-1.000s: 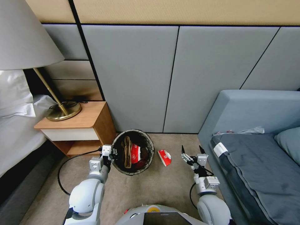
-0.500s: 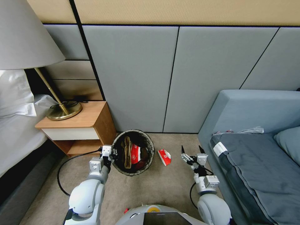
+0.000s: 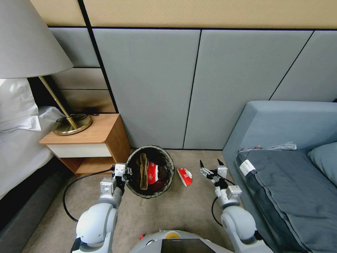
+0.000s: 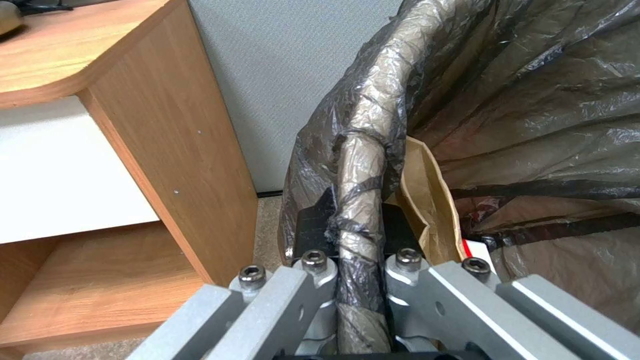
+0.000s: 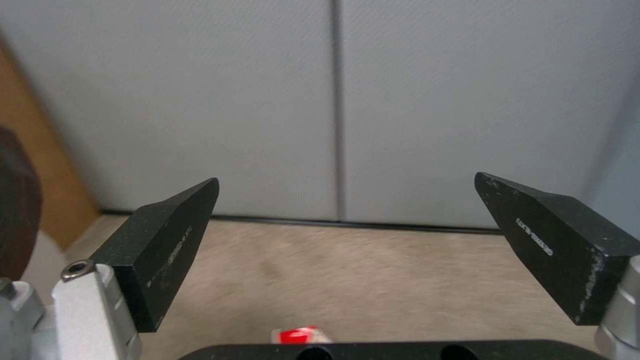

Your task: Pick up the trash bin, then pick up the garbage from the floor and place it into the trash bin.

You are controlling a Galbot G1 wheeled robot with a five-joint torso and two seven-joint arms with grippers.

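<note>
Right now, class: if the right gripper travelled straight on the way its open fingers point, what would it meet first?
Probably bare carpet, then the grey wall panel. The right gripper points past the red-and-white packet, which lies off to its left; depth is uncertain.

Crinkled glossy plastic liner (image 4: 507,100), seemingly matt wood nightstand (image 4: 167,125).

Glossy white rounded arms (image 3: 96,221) carry silver screw-studded wrist blocks, looping black cables (image 3: 70,196), and black wedge-shaped jaws with faint lettering.
</note>
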